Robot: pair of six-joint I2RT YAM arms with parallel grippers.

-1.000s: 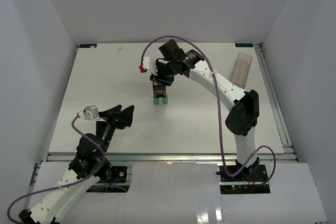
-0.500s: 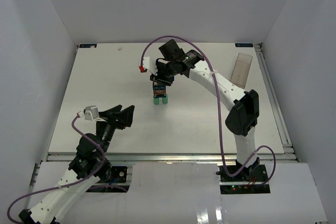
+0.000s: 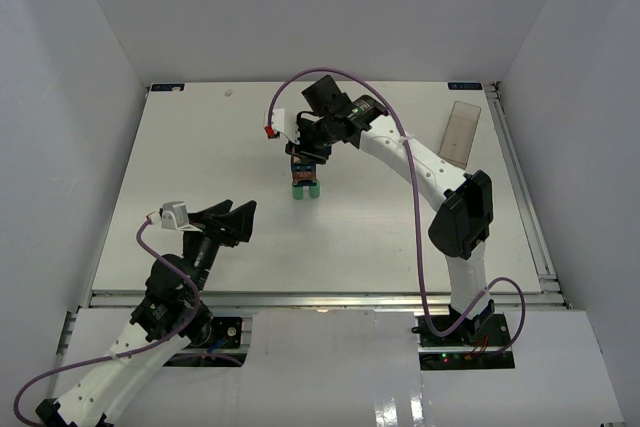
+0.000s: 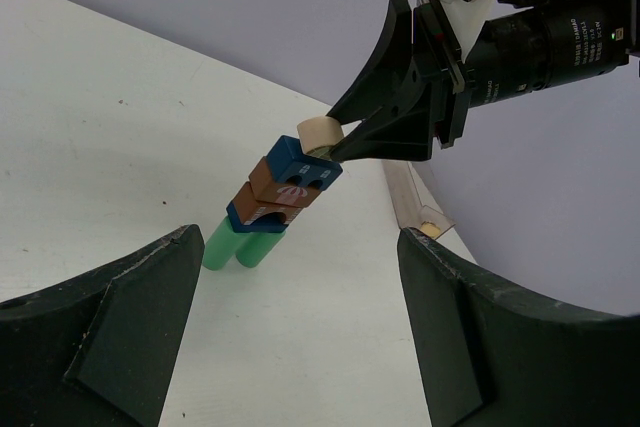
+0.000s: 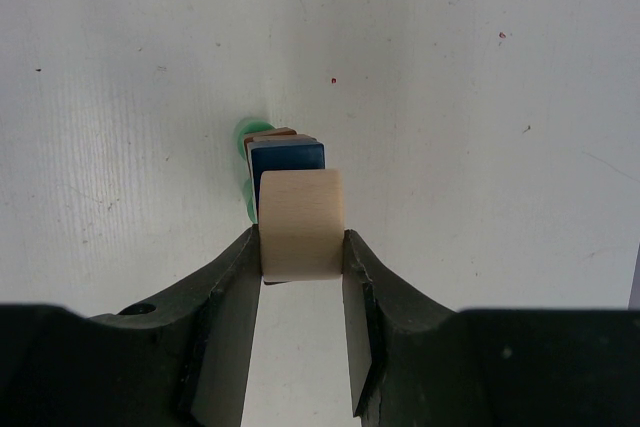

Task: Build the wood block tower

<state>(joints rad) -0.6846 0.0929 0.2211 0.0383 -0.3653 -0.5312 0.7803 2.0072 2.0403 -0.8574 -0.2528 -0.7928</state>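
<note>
Desk (image 3: 200,147): you have a white surface walled in white; the tower stands on it directly under your right end effector and well ahead of your left one.
Right arm (image 3: 420,162): it reaches out over the middle of the desk, with the wrist bent down over the stack.
Left arm (image 3: 175,282): it sits low near its base, pointing toward the stack.
Clear plastic box (image 3: 460,132): it lies flat, well off to the right of your right end effector, by the desk's edge.
Wood block tower (image 3: 305,182): a narrow stack just below the right fingertips, and far in front of your left end effector, seen between its two fingers.
Right end effector (image 5: 300,247): it is pinching the tan piece, one finger against each side.
Left end effector (image 4: 298,247): the fingers are spread wide with nothing between them.
Green cylinders (image 4: 232,245): two stand side by side at the bottom, farthest below your right fingertips.
Lower blue piece (image 4: 255,219): it lies across the cylinders.
Brown arch (image 4: 268,187): it rests on that blue piece.
Blue block (image 4: 303,169): it sits on the brown one, right under the tan piece.
Tan piece (image 5: 300,222): it is at the top of the stack against the blue block; you cannot tell whether its weight rests there.
</note>
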